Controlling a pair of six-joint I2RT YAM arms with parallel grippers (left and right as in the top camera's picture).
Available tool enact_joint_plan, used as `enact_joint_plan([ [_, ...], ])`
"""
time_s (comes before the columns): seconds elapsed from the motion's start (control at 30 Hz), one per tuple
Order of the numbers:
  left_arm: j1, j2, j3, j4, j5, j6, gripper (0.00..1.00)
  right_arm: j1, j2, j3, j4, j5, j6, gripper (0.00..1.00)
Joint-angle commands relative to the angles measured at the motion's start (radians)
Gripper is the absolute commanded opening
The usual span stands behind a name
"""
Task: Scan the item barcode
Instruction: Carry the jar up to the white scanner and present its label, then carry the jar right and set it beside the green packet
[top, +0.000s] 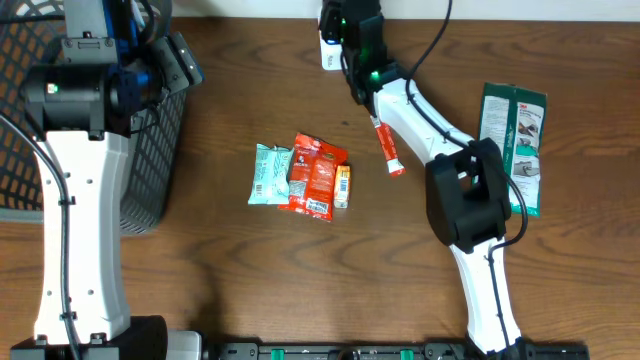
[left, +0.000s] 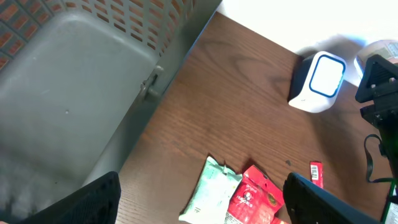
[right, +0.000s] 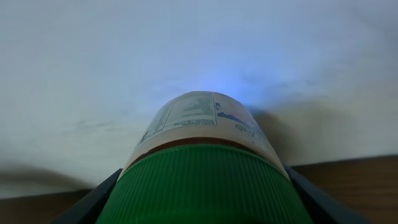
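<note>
jar (right: 198, 118) with ribbed green cap (right: 205, 186) sits in right tool (right: 204, 180); left tool (left: 202, 183) wide.

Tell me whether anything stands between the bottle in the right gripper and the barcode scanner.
Nothing visible does. The right gripper holds the green-capped bottle just beside the white barcode scanner, and the left wrist view shows only a bare gap between them. The snack packets lie well clear of both.
</note>
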Motion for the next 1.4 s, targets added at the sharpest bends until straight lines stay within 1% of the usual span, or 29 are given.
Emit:
enact_joint_plan([
  [0.0, 0.002, -0.001, 0.005, -0.002, -0.003, 0.006, 0.84, -0.025, 0.044, 0.019, 0.018, -0.039, 0.047, 0.01],
  [0.1, 0.002, -0.001, 0.005, -0.002, -0.003, 0.006, 0.84, -0.039, 0.064, 0.019, 0.056, -0.148, 0.047, 0.01],
  [0.3, 0.002, -0.001, 0.005, -0.002, -0.003, 0.006, 0.84, -0.044, 0.069, 0.019, 0.064, -0.156, 0.049, 0.01],
  [0.4, 0.002, -0.001, 0.005, -0.002, -0.003, 0.005, 0.84, -0.046, 0.067, 0.019, 0.100, -0.159, 0.049, 0.01],
  [0.53, 0.002, -0.001, 0.005, -0.002, -0.003, 0.006, 0.84, -0.059, 0.000, 0.019, 0.127, -0.241, 0.048, 0.01],
  [0.63, 0.002, -0.001, 0.005, -0.002, -0.003, 0.006, 0.84, -0.069, -0.091, 0.019, 0.067, -0.307, 0.040, 0.01],
  [0.73, 0.002, -0.001, 0.005, -0.002, -0.003, 0.006, 0.84, -0.076, -0.245, 0.019, -0.141, -0.344, 0.018, 0.01],
  [0.77, 0.002, -0.001, 0.005, -0.002, -0.003, 0.005, 0.84, -0.079, -0.337, 0.019, -0.303, -0.343, 0.018, 0.01],
  [0.8, 0.002, -0.001, 0.005, -0.002, -0.003, 0.006, 0.84, -0.082, -0.401, 0.019, -0.429, -0.343, 0.018, 0.01],
  [0.83, 0.002, -0.001, 0.005, -0.002, -0.003, 0.005, 0.84, -0.085, -0.425, 0.019, -0.479, -0.343, 0.011, 0.01],
  [0.87, 0.002, -0.001, 0.005, -0.002, -0.003, 0.006, 0.84, -0.095, -0.500, 0.019, -0.638, -0.342, -0.049, 0.01],
  [0.9, 0.002, -0.001, 0.005, -0.002, -0.003, 0.006, 0.84, -0.097, -0.521, 0.019, -0.683, -0.342, -0.070, 0.01],
  [0.93, 0.002, -0.001, 0.005, -0.002, -0.003, 0.005, 0.84, -0.108, -0.569, 0.019, -0.813, -0.338, -0.125, 0.01],
  [1.0, 0.002, -0.001, 0.005, -0.002, -0.003, 0.006, 0.84, -0.131, -0.619, 0.019, -0.999, -0.323, -0.168, 0.01],
  [1.17, 0.002, -0.001, 0.005, -0.002, -0.003, 0.006, 0.84, -0.200, -0.611, 0.018, -1.334, -0.264, -0.172, 0.01],
  [1.27, 0.002, -0.001, 0.005, -0.002, -0.003, 0.006, 0.84, -0.244, -0.546, 0.017, -1.457, -0.264, -0.224, 0.01],
  [1.37, 0.002, -0.001, 0.005, -0.002, -0.003, 0.006, 0.84, -0.270, -0.471, 0.015, -1.501, -0.264, -0.229, 0.01],
])
